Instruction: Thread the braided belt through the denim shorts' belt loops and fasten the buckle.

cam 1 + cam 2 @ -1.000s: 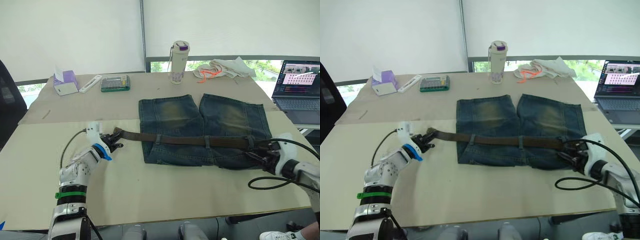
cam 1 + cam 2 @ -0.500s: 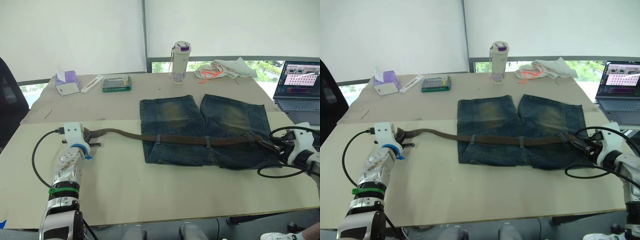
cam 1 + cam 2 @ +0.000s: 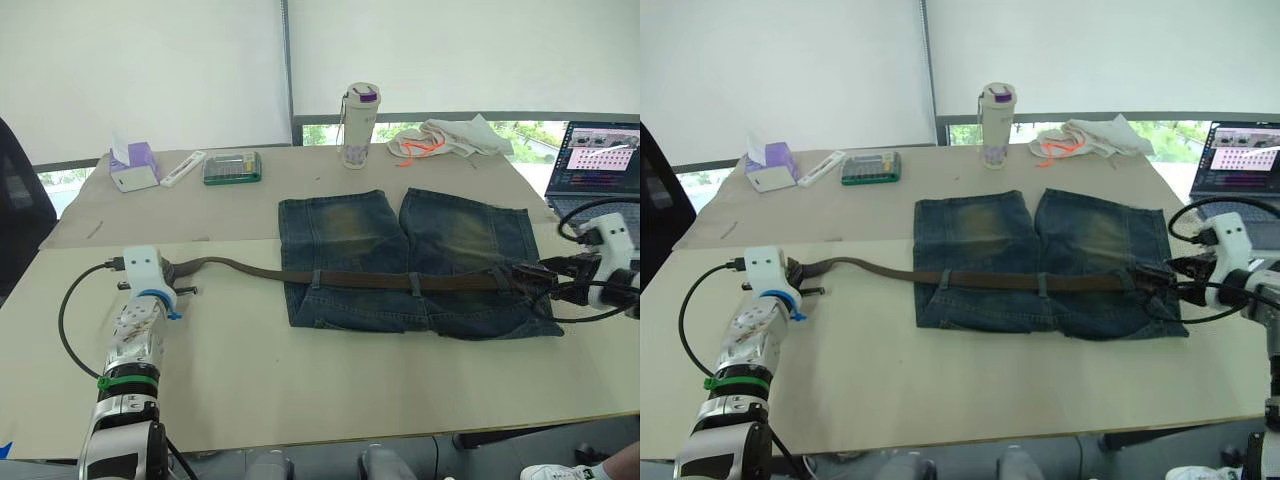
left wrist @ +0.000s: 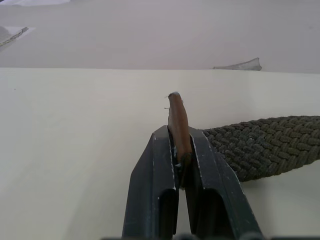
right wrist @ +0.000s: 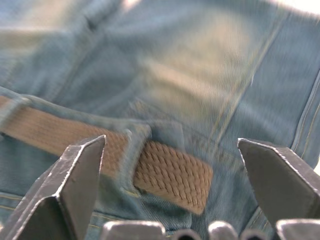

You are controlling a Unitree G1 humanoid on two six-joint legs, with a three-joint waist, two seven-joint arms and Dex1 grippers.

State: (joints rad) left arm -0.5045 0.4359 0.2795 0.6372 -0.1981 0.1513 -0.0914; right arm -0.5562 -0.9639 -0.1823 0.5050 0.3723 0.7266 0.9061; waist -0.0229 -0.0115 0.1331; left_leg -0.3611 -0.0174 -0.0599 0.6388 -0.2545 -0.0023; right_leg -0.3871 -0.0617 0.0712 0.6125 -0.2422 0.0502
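Left wrist view gives you the left gripper (image 4: 181,165) with its fingers pinched tight on the brown leather tip of the braided belt (image 3: 380,280). From the head camera, that belt runs toward 3 o'clock across the table (image 3: 300,380), through the belt loops (image 3: 415,284) along the waistband of the denim shorts (image 3: 420,260), which lie flat at the table's centre. Your right gripper (image 5: 172,165) hovers at the shorts' 3 o'clock edge, fingers spread wide and holding nothing, aimed at the belt's other end just past a loop.
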